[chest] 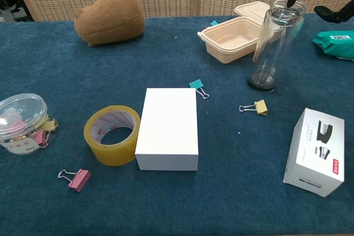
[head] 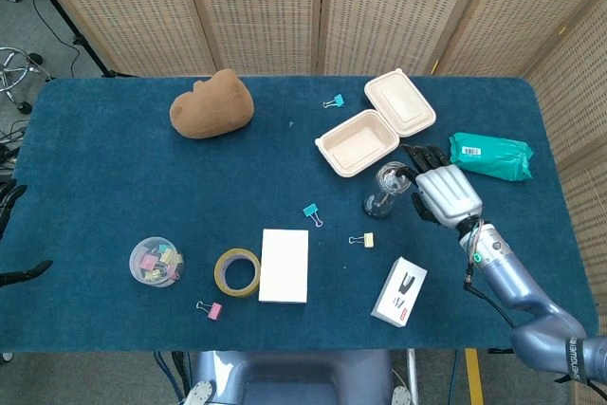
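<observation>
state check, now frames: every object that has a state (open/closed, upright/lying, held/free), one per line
clear glass: upright, not gripped, open mouth up.
right hand: fingers spread, just above the glass rim; contact unclear.
takeout box: lid open, nothing inside.
clip tub: lid on, clips inside.
tape roll: lying flat.
white box: closed, lying flat.
stapler box: closed, lying flat.
green packet: lying flat.
left hand: barely visible at frame edge, state unclear.
</observation>
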Available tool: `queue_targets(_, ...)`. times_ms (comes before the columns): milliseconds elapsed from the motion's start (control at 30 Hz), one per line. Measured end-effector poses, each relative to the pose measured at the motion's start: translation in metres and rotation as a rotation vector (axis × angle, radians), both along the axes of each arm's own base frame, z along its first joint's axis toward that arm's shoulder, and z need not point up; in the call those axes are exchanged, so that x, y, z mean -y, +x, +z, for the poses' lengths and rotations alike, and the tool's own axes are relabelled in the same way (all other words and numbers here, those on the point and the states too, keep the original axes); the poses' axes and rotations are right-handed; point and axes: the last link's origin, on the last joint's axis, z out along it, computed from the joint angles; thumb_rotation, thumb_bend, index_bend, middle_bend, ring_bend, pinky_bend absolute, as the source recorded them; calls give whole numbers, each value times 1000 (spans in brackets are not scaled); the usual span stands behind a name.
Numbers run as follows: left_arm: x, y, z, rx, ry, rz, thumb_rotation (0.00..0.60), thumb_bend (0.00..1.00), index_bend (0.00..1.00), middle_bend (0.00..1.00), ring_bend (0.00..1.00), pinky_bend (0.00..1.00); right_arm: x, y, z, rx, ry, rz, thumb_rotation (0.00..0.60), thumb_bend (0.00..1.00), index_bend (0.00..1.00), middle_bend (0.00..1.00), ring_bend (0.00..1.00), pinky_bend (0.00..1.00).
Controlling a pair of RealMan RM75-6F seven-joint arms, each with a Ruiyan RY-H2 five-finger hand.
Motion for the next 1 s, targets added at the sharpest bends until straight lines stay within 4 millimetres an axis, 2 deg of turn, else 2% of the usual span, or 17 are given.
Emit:
queue_targets(600, -1, 1, -2, 1, -10, -2, 600, 0, 0, 0, 0, 0, 5, -6, -1, -80, -12, -1, 600, 645, 320, 0, 0, 0)
queue_targets(1000, 0, 0, -1, 3, -8, -3, 600, 0, 0, 0, 0, 0, 4, 1, 0, -65, -20, 12, 600, 644, 311, 0, 0, 0)
